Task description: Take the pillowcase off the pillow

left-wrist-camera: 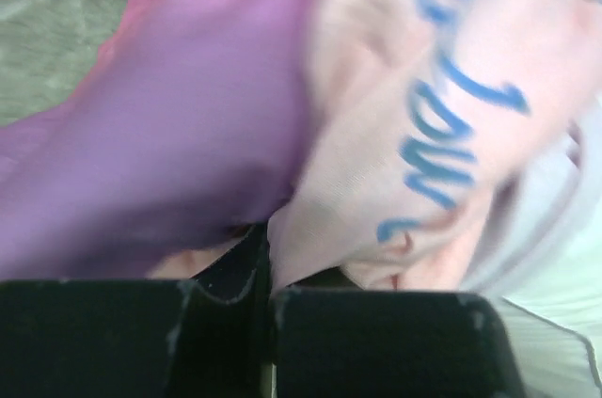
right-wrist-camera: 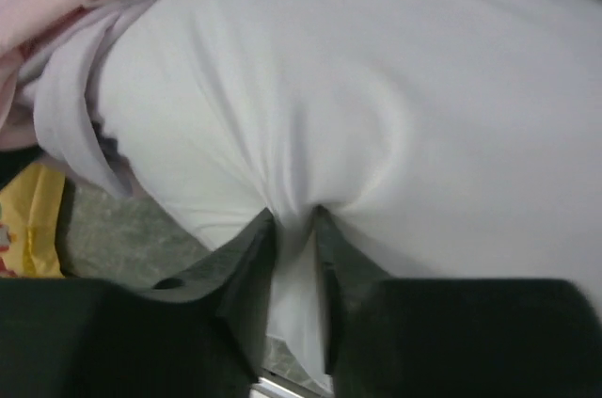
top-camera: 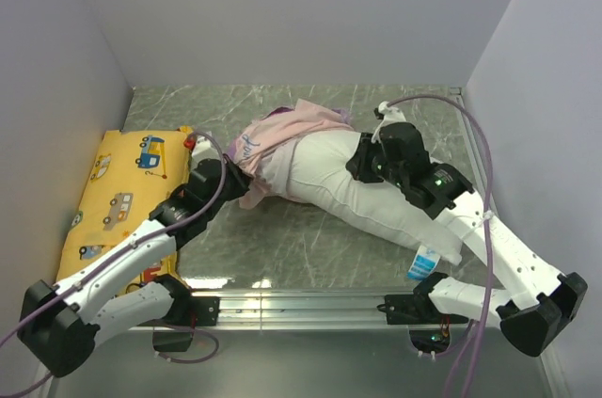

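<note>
The left fingers [left-wrist-camera: 240, 271] are clamped tight on a fold of the pillowcase [top-camera: 282, 135]. It is bunched over the far-left end of the pillow [top-camera: 357, 186], which lies on the table [top-camera: 282, 247]. The right fingers [right-wrist-camera: 246, 262], narrowly parted, pinch a ridge of the bare white pillow.

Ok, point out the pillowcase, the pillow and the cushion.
pillowcase [top-camera: 290, 130], top view, on its bunched pink fabric.
pillow [top-camera: 339, 193], top view, on its bare white middle.
cushion [top-camera: 118, 186], top view, on its yellow printed face.

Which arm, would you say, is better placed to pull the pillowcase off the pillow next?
Left. The left fingers are shut on the bunched pillowcase and could draw it away, while the right fingers pinch the bare pillow, probably anchoring it.
</note>
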You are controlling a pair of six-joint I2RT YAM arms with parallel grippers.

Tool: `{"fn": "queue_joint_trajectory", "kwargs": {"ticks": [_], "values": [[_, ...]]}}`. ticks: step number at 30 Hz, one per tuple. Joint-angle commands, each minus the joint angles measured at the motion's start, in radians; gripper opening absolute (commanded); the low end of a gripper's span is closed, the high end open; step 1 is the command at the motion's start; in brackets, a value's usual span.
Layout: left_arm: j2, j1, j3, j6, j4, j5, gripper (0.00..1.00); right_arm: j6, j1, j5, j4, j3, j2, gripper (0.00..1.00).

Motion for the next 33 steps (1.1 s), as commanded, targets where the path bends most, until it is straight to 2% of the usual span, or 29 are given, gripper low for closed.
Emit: {"fn": "queue_joint_trajectory", "kwargs": {"ticks": [1,2,5,10,13,18,21,24,28,33], "values": [[-0.091,-0.116,0.107,0.056,-0.114,-0.364,0.00,-0.097,-0.016,0.178,-0.037,0.106,-0.038,0.38],[-0.097,-0.150,0.149,0.068,-0.139,-0.401,0.00,-0.100,-0.004,0.197,-0.033,0.103,-0.046,0.53],[-0.085,-0.294,0.269,0.079,-0.236,-0.462,0.00,-0.107,0.021,0.230,-0.040,0.118,-0.058,0.69],[0.054,-0.581,0.530,0.089,-0.368,-0.606,0.00,-0.120,0.060,0.248,-0.080,0.167,-0.099,0.75],[0.164,-0.646,0.654,0.115,-0.414,-0.648,0.01,-0.133,0.123,0.208,-0.077,0.168,-0.156,0.79],[0.235,-0.641,0.720,0.198,-0.342,-0.628,0.01,-0.143,0.241,0.241,-0.094,0.125,-0.187,0.83],[0.265,-0.597,0.777,0.227,-0.326,-0.576,0.01,-0.118,0.291,0.283,-0.074,0.060,-0.195,0.84],[0.280,-0.510,0.779,0.241,-0.310,-0.473,0.00,-0.097,0.298,0.333,-0.059,0.007,-0.190,0.84],[0.278,-0.331,0.693,0.223,-0.261,-0.294,0.00,-0.094,0.300,0.340,0.000,-0.064,-0.170,0.85],[0.309,-0.263,0.668,0.223,-0.238,-0.194,0.00,-0.117,0.300,0.340,0.101,-0.109,-0.040,0.91]]}}
